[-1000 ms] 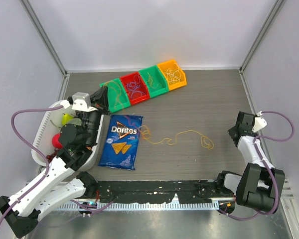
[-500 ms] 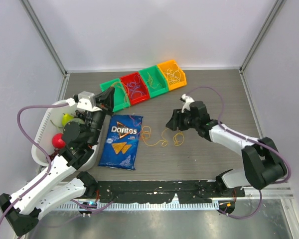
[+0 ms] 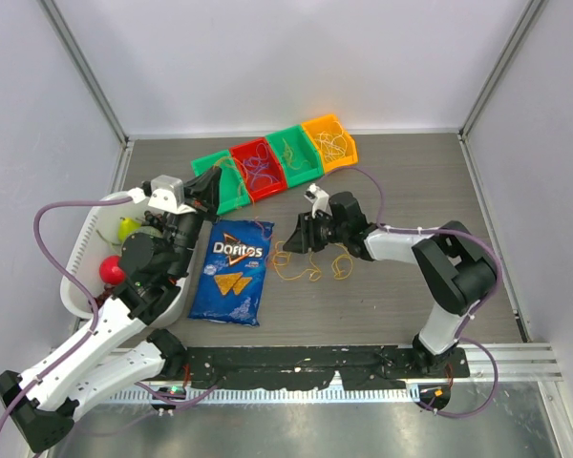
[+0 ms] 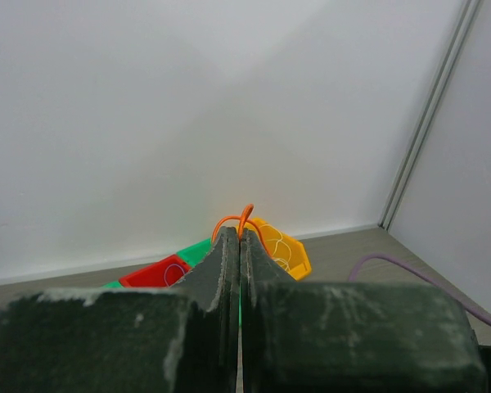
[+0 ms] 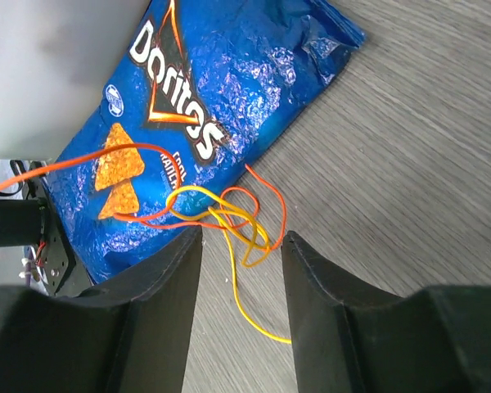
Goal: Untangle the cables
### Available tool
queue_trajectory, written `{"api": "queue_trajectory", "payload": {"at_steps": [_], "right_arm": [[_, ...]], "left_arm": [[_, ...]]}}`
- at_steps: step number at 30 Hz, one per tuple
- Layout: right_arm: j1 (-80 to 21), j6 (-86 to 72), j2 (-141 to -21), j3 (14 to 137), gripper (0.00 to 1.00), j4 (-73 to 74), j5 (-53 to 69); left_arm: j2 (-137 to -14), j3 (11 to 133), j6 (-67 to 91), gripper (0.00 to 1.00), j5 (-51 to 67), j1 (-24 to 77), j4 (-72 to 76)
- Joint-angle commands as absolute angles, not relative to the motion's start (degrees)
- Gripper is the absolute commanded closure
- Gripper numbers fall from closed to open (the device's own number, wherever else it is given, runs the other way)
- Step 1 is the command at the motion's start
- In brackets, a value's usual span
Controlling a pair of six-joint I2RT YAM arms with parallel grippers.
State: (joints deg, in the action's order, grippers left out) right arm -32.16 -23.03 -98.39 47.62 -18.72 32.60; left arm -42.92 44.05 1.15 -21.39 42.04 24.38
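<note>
The cables lie as a small orange and yellow tangle on the table, just right of the chip bag. My right gripper hovers over the tangle, open. In the right wrist view the knot of cables sits just beyond the gap of the right gripper, with a yellow strand trailing between the fingers. My left gripper is raised near the bins. The left gripper is shut on a thin orange cable that loops out at its tips. One orange strand runs out across the bag.
A blue Doritos bag lies left of the tangle. A row of green, red, green and orange bins at the back holds more thin cables. A white basket with a red ball stands at the left edge.
My right arm swung from the table's right side over to the tangle and its gripper opened. The cable once stretched out rightward now lies bunched near the bag. The left arm barely moved.
</note>
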Motion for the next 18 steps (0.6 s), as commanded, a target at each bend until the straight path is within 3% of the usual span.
{"api": "queue_trajectory", "payload": {"at_steps": [1, 4, 8, 11, 14, 18], "right_arm": [[-33.1, -24.6, -100.5, 50.6, 0.53, -23.7, 33.7], [-34.1, -25.5, -102.4, 51.9, 0.61, -24.3, 33.9], [-34.1, -25.7, -101.8, 51.5, 0.99, -20.9, 28.7], [-34.1, -23.7, -97.1, 49.6, 0.99, -13.8, 12.1], [-33.0, -25.2, -91.9, 48.1, 0.99, -1.1, -17.7], [-20.0, -33.8, -83.9, 44.7, 0.99, 11.6, -30.0]], "left_arm": [[-43.0, 46.0, 1.6, 1.00, -20.7, 42.3, 25.9], [-43.0, 46.0, 1.5, 1.00, -20.7, 42.3, 25.9], [-42.6, 45.9, 0.9, 1.00, -21.1, 42.3, 25.9], [-41.8, 45.5, 0.8, 1.00, -22.1, 42.3, 26.5], [-41.2, 45.2, 0.8, 1.00, -23.0, 42.4, 26.8], [-40.9, 45.1, 0.9, 1.00, -25.0, 42.5, 26.8]]}}
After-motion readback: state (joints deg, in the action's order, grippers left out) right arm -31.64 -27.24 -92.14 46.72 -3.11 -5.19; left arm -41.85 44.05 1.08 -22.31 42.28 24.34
